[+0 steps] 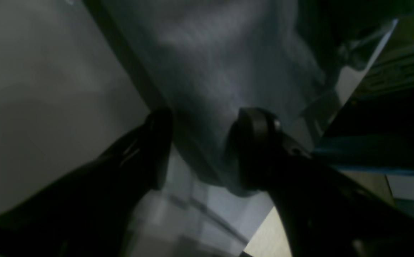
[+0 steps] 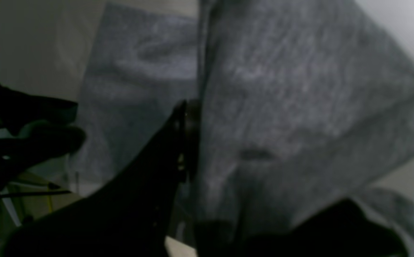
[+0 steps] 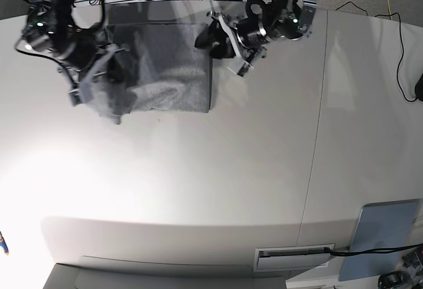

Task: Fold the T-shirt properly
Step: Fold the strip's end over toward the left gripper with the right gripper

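No container shows in these views; the shirt (image 3: 162, 71) lies directly on the desk (image 3: 218, 170), at its far edge between the two arms.

In the left wrist view the left gripper (image 1: 201, 148) has its jaws clearly apart, with a fold of grey cloth (image 1: 221, 64) hanging down between them. The cloth touches the inner face of one finger (image 1: 253, 142), and the other finger (image 1: 158, 142) stands at the cloth's edge. The jaws do not pinch it together. In the base view this gripper (image 3: 215, 38) is at the shirt's top corner on that view's right.

In the right wrist view the right gripper (image 2: 207, 150) has one dark finger (image 2: 183, 139) pressed flat against a raised sheet of the cloth (image 2: 299, 89). The second finger is hidden behind the fabric, so it seems to be gripping the shirt, but the picture is dark and blurred. In the base view this gripper (image 3: 99, 81) is at the shirt's edge on that view's left, where the cloth is lifted and bunched around it.

The shirt is heather grey and shows its plain side. It forms a rough rectangle, with straight edges on the base view's right and near sides. Its middle has soft wrinkles and a paler ridge running across. The side at the right gripper is crumpled and drawn up from the desk.

A light-blue panel (image 3: 386, 236) lies at the desk's near corner, well apart from the shirt.
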Controlling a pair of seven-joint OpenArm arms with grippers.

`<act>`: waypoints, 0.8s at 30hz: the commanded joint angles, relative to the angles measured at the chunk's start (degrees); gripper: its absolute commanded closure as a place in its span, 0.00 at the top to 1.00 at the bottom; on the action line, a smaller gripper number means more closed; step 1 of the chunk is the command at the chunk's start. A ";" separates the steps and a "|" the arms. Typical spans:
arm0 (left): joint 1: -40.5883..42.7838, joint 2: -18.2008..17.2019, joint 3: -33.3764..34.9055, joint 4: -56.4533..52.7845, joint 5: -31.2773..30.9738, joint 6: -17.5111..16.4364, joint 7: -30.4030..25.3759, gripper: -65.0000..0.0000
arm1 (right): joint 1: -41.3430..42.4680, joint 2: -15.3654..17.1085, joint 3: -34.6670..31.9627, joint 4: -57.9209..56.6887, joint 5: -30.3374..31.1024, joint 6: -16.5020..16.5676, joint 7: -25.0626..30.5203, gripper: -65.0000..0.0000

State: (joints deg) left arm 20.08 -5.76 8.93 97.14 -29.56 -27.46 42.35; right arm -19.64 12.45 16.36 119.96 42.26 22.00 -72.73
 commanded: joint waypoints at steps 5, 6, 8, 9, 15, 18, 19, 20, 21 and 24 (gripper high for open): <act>-0.09 0.17 1.07 0.48 -1.05 -0.63 -0.87 0.47 | 0.46 -1.77 -6.86 0.94 -0.37 -0.63 4.44 0.00; -0.09 0.17 1.07 0.48 -1.05 -0.63 -0.87 0.47 | 0.61 -2.51 -8.24 0.94 -0.92 -0.66 4.74 0.00; -0.07 0.20 1.07 0.48 -1.05 -0.63 -0.87 0.47 | 0.74 -4.07 -10.75 0.94 -2.23 -0.85 5.79 0.00; -0.07 0.17 1.07 0.48 -1.05 -0.63 -0.85 0.47 | 0.74 -4.79 -11.93 0.94 -2.84 -1.11 6.36 0.00; -0.07 0.15 1.07 0.48 -1.03 -0.66 -0.83 0.47 | 0.74 -8.04 -17.57 0.94 -11.76 -4.44 8.85 0.00; -0.07 0.15 1.07 0.48 -1.03 -0.66 -0.83 0.47 | 0.74 -8.17 -19.15 0.94 -12.87 -4.09 9.94 0.00; -0.07 0.15 1.07 0.48 -1.03 -0.66 -0.83 0.47 | 0.74 -8.17 -19.50 0.94 -12.98 -3.39 10.05 0.00; -0.07 0.15 1.07 0.48 -1.05 -0.66 -0.83 0.47 | 0.74 -8.17 -19.76 0.94 -12.98 -2.69 10.05 0.00; -0.07 0.15 1.07 0.48 -1.03 -0.66 -0.83 0.47 | 0.74 -8.20 -19.80 0.94 -12.92 -1.92 10.14 0.08; -0.07 0.13 1.07 0.48 -1.05 -0.68 -0.81 0.47 | 0.74 -8.17 -19.78 0.94 -11.78 -1.16 11.26 0.36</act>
State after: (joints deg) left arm 20.12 -5.76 9.96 96.75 -29.56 -27.49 42.37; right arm -19.20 4.27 -3.40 119.90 29.34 20.64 -62.85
